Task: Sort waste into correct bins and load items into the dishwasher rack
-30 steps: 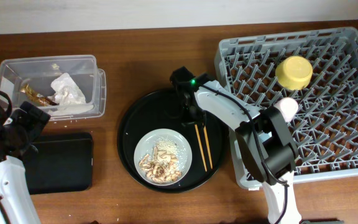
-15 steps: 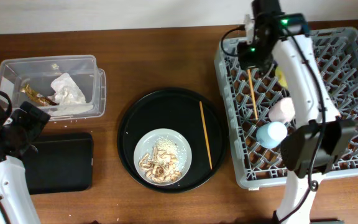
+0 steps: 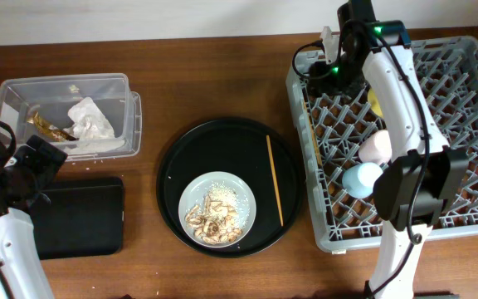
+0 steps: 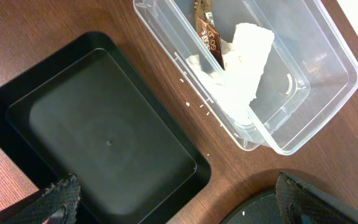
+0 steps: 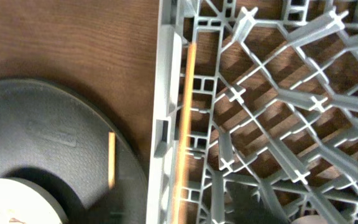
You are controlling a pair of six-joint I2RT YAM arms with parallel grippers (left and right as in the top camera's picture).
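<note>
The grey dishwasher rack [image 3: 463, 166] holds a pink cup [image 3: 376, 145], a light-blue cup [image 3: 362, 178] and a yellow bowl [image 3: 374, 101] half hidden by my right arm. My right gripper [image 3: 332, 68] hangs open over the rack's back-left corner. A wooden chopstick [image 5: 184, 124] lies free along the rack's left wall. The pale plate [image 3: 217, 209] with food scraps [image 3: 212, 218] sits on the round black tray [image 3: 181, 158]. The clear tub [image 3: 15, 95] holds the napkin [image 4: 244, 56] and the wrapper [image 4: 209, 37]. My left gripper [image 4: 179, 208] is open above the shallow black tray [image 4: 104, 137].
A second chopstick [image 3: 274, 178] lies on the round tray's right side, next to the plate. My right arm stretches along the rack's left half, above the cups. Brown table wood shows between the tub, the trays and the rack.
The right gripper carried a chopstick from the round tray to the rack, then opened. The chopstick dropped against the rack's left wall. The left arm stayed still.
</note>
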